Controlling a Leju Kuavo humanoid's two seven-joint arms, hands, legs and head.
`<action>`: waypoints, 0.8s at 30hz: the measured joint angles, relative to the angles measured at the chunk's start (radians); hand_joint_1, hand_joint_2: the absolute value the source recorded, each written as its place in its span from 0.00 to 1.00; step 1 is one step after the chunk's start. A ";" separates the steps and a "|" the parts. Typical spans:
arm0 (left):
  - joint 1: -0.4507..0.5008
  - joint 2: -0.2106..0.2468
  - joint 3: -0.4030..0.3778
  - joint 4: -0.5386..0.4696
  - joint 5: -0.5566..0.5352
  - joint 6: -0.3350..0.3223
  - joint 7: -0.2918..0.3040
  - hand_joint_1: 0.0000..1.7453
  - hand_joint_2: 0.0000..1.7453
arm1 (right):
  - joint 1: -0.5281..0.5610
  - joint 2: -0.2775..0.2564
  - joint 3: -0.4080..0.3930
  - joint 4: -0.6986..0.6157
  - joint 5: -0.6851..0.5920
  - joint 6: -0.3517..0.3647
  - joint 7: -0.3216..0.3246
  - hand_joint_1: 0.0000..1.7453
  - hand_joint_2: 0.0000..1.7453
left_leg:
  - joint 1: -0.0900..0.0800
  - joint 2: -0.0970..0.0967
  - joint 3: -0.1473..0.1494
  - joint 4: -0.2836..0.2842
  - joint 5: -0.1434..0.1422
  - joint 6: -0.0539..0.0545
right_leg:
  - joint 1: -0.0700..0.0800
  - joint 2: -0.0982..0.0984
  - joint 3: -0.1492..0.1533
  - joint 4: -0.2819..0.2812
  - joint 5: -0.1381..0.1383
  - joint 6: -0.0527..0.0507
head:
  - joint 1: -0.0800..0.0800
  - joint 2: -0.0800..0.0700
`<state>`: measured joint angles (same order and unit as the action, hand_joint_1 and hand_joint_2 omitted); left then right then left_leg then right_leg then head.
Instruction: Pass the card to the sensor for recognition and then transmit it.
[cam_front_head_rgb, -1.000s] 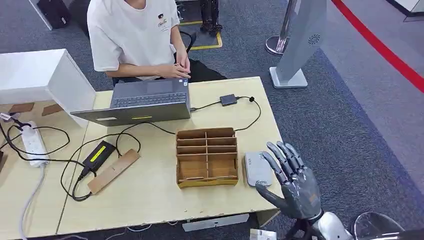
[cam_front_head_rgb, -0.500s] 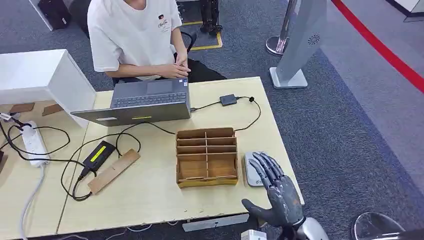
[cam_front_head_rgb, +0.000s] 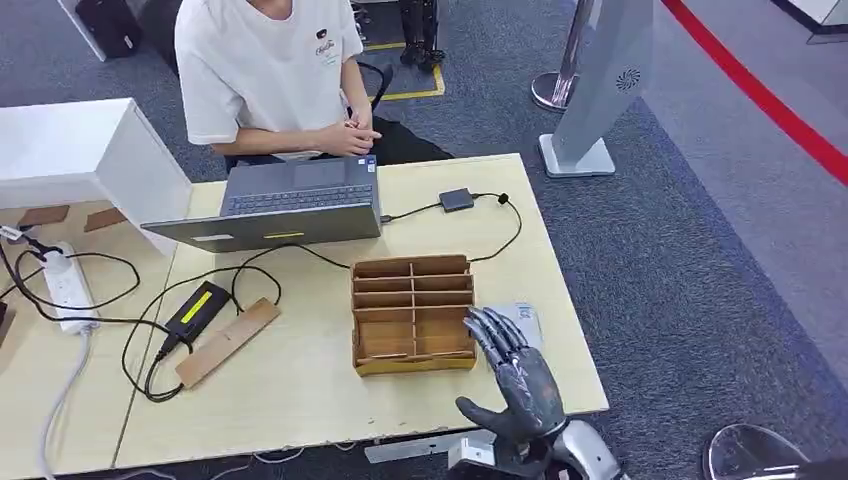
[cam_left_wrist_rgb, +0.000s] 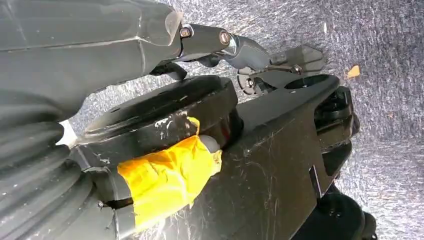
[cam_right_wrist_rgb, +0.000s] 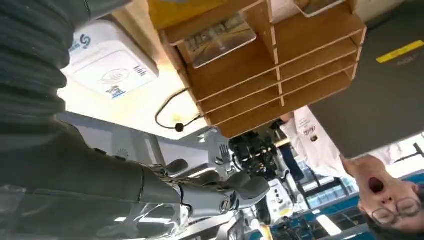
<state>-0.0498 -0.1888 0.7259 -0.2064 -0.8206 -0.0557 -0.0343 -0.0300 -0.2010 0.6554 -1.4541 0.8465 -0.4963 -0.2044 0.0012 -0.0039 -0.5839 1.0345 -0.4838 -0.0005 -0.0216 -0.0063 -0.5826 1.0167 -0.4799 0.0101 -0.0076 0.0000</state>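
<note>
Right hand (cam_front_head_rgb: 520, 385), fingers spread and empty, now nearer the wooden organizer (cam_front_head_rgb: 413, 312), over the sensor (cam_front_head_rgb: 520, 318).

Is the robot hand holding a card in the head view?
No, the right robot hand hovers with its fingers spread and empty beside the wooden organizer, above the sensor.

Dark grey right hand (cam_front_head_rgb: 522, 385) covers most of the flat white-grey sensor box (cam_front_head_rgb: 524, 318); only its far corner is visible. Clear plastic card (cam_right_wrist_rgb: 218, 40) in the wooden slotted organizer (cam_front_head_rgb: 413, 312): print too blurred to read. Seated person in white T-shirt (cam_front_head_rgb: 262, 70) cropped at the top edge. Pale wooden counter (cam_front_head_rgb: 300, 380) cut off left.
</note>
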 joint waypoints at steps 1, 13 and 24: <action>-0.001 0.000 0.000 0.000 -0.006 0.000 0.000 0.00 1.00 | -0.011 0.005 0.008 0.019 0.011 0.001 0.007 0.00 1.00 | 0.000 0.000 0.000 0.000 0.000 0.000 | 0.000 0.000 0.000 0.000 0.000 0.000 | 0.000 0.000; -0.007 0.001 0.000 0.000 -0.044 -0.002 0.010 0.00 1.00 | -0.143 0.034 0.060 0.175 0.165 -0.035 0.116 0.00 1.00 | 0.000 0.000 0.000 0.000 0.000 0.000 | 0.000 0.000 0.000 0.000 0.000 0.000 | 0.000 0.000; -0.008 0.000 0.000 0.000 -0.053 0.030 0.012 0.00 1.00 | -0.164 0.046 0.069 0.222 0.164 -0.038 0.129 0.00 1.00 | 0.000 0.000 0.000 0.000 0.000 0.000 | 0.000 0.000 0.000 0.000 0.000 0.000 | 0.000 0.000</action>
<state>-0.0582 -0.1884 0.7259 -0.2064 -0.8736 -0.0259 -0.0221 -0.1938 -0.1549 0.7240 -1.2325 1.0109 -0.5344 -0.0759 0.0012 -0.0041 -0.5840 1.0346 -0.4836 -0.0005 -0.0216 -0.0068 -0.5824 1.0167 -0.4799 0.0101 -0.0076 0.0000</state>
